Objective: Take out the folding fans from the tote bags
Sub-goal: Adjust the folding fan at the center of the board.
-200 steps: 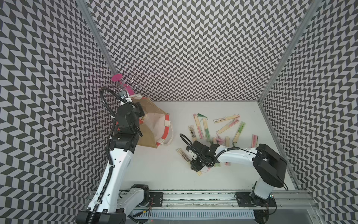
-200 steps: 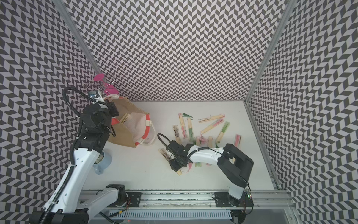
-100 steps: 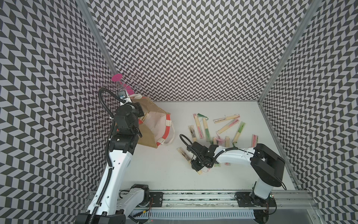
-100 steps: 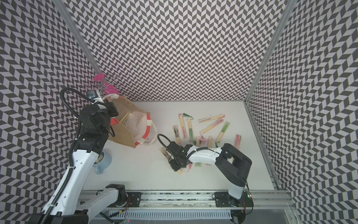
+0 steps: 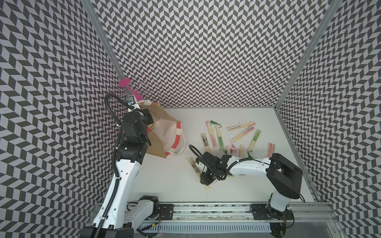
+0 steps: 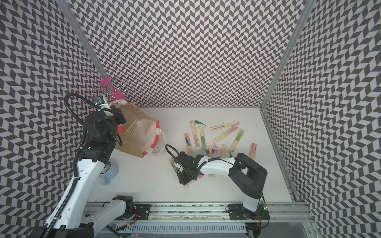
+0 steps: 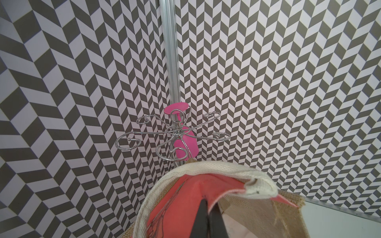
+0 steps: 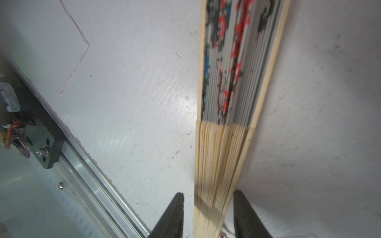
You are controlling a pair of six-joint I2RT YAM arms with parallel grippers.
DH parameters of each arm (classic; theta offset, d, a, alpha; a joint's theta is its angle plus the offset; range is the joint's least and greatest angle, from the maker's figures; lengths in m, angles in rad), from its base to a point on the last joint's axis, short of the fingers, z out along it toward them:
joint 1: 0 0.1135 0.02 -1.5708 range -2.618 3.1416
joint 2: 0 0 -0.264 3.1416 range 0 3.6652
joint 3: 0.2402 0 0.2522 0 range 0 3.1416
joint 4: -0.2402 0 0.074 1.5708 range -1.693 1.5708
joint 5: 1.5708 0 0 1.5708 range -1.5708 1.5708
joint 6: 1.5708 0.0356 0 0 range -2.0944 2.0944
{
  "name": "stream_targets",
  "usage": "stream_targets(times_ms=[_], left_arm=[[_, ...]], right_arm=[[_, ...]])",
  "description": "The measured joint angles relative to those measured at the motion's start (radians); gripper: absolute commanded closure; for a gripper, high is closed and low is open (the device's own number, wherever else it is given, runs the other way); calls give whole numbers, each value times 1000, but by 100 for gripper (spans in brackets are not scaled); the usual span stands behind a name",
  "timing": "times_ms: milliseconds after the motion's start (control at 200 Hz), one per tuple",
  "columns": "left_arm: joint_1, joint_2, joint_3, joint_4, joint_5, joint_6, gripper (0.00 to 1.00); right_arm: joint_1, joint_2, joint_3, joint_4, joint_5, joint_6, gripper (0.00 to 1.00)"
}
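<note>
Tote bag (image 5: 156,151) at the table's (image 5: 165,185) back-left corner, tipped over, mouth facing the table's middle; white lining shows. Left gripper (image 7: 209,206) is pinched tight on the bag's red-orange rim trim, with the white rope handle arching just past it. Inside the bag, a few folding fans (image 6: 133,124) lie against the lining at the deep end; can't tell the exact count.

Ten or so loose fans (image 5: 241,134) are scattered over the right half, mid-table to near the back and right edges; some touch or overlap.

Right gripper (image 8: 208,197) is low, near the front-middle; jaws stand part-way apart, straddling the bamboo end of a black-and-red-inked fan (image 8: 226,92) that lies flat on the table. There is a gap on one side and the other finger is at the fan's edge, so it is not clamped.

Open room: bare tabletop from the bag's mouth to the front rail (image 5: 206,208) and along most of the front edge; the right arm's elbow hangs over the front-right corner.

Edges: a chrome wire stand (image 7: 175,134) with a pink glass stands in the back-left corner, just behind the bag; a grey-blue mug (image 6: 109,171) sits at the left edge, partly under the left arm.
</note>
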Motion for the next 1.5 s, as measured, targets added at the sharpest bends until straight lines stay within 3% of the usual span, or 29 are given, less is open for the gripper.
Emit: stream_targets(times_ms=[621, 736, 866, 992, 1212, 1497], left_arm=[[0, 0, 0, 0, 8, -11, 100], [0, 0, 0, 0, 8, -11, 100], [0, 0, 0, 0, 11, -14, 100], [0, 0, 0, 0, 15, -15, 100], [0, -4, 0, 0, 15, -14, 100], [0, -17, 0, 0, 15, -15, 100]], right_arm=[[-4, 24, 1, 23, 52, 20, 78], [1, 35, 19, 17, 55, 24, 67], [10, 37, 45, -20, 94, 16, 62], [-2, 24, 54, -40, 99, 13, 62], [-71, -8, 55, -8, 0, 13, 62], [-70, -5, 1, 11, -45, 13, 64]])
